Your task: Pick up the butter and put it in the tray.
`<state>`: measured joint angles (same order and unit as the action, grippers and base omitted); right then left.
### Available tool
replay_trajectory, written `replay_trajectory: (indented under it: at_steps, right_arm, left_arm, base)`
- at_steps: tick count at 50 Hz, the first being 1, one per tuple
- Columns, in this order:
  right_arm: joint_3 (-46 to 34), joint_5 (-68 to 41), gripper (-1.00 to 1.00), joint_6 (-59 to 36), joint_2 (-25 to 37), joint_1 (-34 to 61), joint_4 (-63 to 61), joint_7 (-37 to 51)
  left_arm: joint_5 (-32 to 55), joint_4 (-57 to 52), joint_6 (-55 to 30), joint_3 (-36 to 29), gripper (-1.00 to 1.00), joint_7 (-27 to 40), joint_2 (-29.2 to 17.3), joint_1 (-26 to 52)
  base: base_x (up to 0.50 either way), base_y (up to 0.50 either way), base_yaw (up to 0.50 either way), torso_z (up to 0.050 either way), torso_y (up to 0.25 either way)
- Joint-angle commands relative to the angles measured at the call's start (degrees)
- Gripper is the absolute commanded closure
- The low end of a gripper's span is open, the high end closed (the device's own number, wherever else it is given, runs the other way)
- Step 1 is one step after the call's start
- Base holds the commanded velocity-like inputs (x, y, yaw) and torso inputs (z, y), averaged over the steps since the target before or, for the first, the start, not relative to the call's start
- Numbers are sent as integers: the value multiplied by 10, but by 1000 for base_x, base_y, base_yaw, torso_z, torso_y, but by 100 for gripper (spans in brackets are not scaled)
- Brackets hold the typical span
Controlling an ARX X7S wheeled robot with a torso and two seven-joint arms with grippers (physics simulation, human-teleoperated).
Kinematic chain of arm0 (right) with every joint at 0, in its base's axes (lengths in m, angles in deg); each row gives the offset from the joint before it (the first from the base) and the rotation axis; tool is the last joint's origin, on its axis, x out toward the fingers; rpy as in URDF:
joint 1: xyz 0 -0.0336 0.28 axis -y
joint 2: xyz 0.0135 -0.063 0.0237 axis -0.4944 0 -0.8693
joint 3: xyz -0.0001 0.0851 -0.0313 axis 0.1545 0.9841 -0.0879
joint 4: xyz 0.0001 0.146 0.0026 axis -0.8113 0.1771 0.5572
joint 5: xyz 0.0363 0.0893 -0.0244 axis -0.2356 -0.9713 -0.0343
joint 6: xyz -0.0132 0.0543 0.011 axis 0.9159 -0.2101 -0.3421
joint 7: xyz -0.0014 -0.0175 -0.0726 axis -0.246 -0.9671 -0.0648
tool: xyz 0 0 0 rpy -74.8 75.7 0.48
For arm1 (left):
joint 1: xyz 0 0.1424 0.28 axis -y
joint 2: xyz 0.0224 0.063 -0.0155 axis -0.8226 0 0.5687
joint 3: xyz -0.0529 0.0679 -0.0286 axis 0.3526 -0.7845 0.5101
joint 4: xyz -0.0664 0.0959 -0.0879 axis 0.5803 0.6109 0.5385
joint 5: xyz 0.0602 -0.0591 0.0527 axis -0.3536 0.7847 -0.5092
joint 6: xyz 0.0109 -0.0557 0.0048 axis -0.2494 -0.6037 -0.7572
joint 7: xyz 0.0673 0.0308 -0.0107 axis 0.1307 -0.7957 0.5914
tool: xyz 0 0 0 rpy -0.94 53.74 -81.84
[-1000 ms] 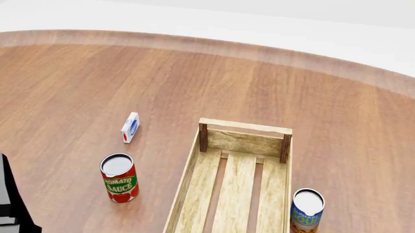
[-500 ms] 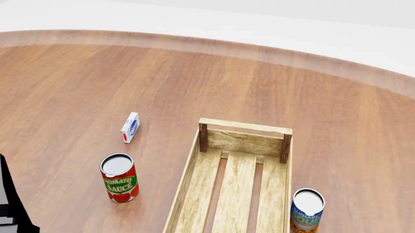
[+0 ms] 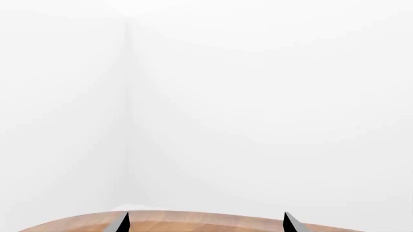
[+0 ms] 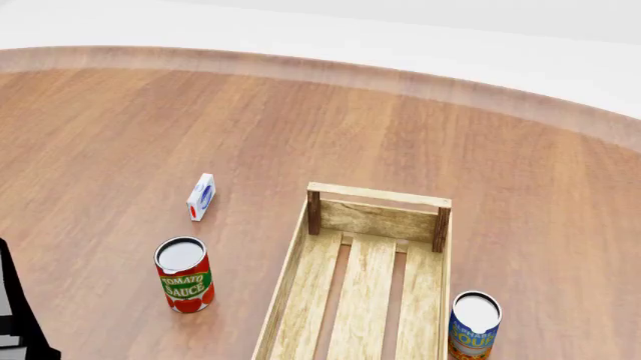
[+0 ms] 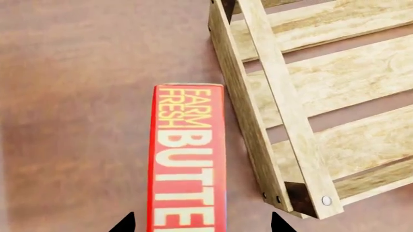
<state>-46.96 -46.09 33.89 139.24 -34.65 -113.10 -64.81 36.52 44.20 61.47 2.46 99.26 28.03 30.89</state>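
Tomato sauce can (image 4: pixel 183 274), soup can (image 4: pixel 473 325), sm. carton (image 4: pixel 201 196)

A: From where does the head view look?

B: From above and down, well back from the tray (image 4: pixel 365 285), taking in the table (image 4: pixel 300 127) beyond it and a white wall past the table's far edge.

A: And the right wrist view?

B: Close above the tray's (image 5: pixel 303 96) corner, facing straight down, with the butter (image 5: pixel 187 159) just beside that side wall.

A: The left wrist view?

B: It faces outward, nearly level: white walls fill it, with only a strip of table (image 3: pixel 193 223) edge.

A: What is shared?

B: The head and right wrist views share the tray; the table shows in all three.
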Motion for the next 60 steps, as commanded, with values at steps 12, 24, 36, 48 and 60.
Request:
replay_trajectory:
  at_steps: [12,24,36,48,60]
  right_arm:
    - [-18,9,-100,26,-8,-30,23,6]
    - [-25,21,-100,61,-17,-52,50,11]
    - [-21,27,-100,94,-15,-78,71,27]
    - [-23,26,-100,108,-15,-96,82,34]
    - [-27,32,-100,121,-21,-105,94,37]
  left_arm:
    - [4,4,3,-1,-100,2,-2,2]
    - [4,0,0,-3,-100,5,-4,2]
    - [3,3,4,-5,-100,6,-5,1]
    - [3,6,6,-7,-100,7,-6,2]
    - [4,7,5,-10,-100,8,-7,3]
  base:
    - [0,0,0,0,0]
    - [0,0,0,0,0]
    - [0,0,0,0,0]
    - [0,0,0,0,0]
    - [0,0,0,0,0]
